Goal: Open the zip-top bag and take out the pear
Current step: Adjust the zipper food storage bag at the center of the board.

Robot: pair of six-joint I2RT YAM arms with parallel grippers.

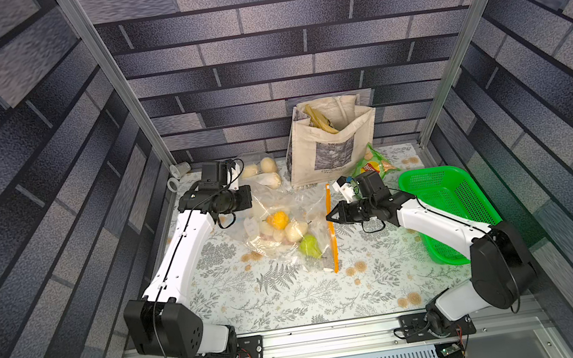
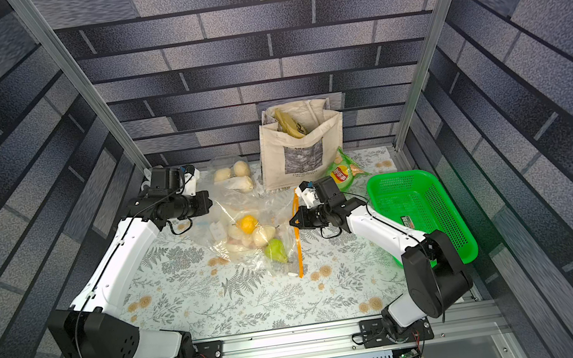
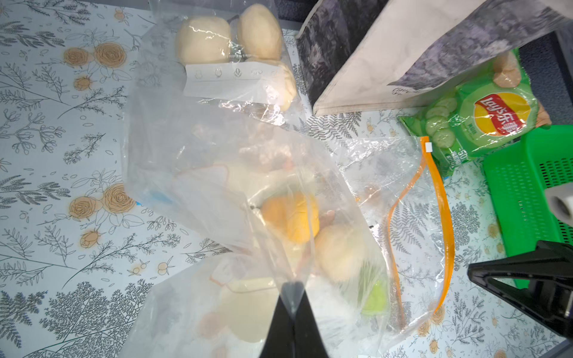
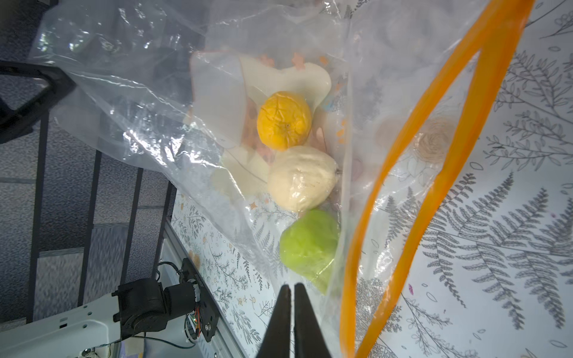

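Plastic film, thin and crinkled, made up the bag [image 1: 268, 197], which lay slumped on the worktop [image 1: 293, 299] between the two arms. Its orange zip strip [image 1: 332, 234] faced the right arm. In the right wrist view the two halves of the strip stood parted in a long loop, so the mouth looked open along at least part of its length. The left hand [image 3: 290, 286] was clenched on a gathered fold of film on the side away from the zip. The right hand [image 4: 292, 286] had its jaws almost together just beside the strip (whether any film was caught between them could not be told). The pear [image 4: 310, 245], green, sat inside the bag near the mouth, touching a pale fruit [image 4: 300, 178], with an orange [image 4: 284, 121] deeper in.

By its looks, the film would be light, limp and slippery. It would give no support, would sag over the mouth when let go, and would slide out of a shallow pinch. The strip seemed the stiffer part and the better place to hold the mouth. The pear looked firm, smooth and rounded, likely to roll or squirt from a narrow pinch. A grip across its broad belly seemed safest, with jaws wide and film clear of the fingers, and not so hard as to bruise it.
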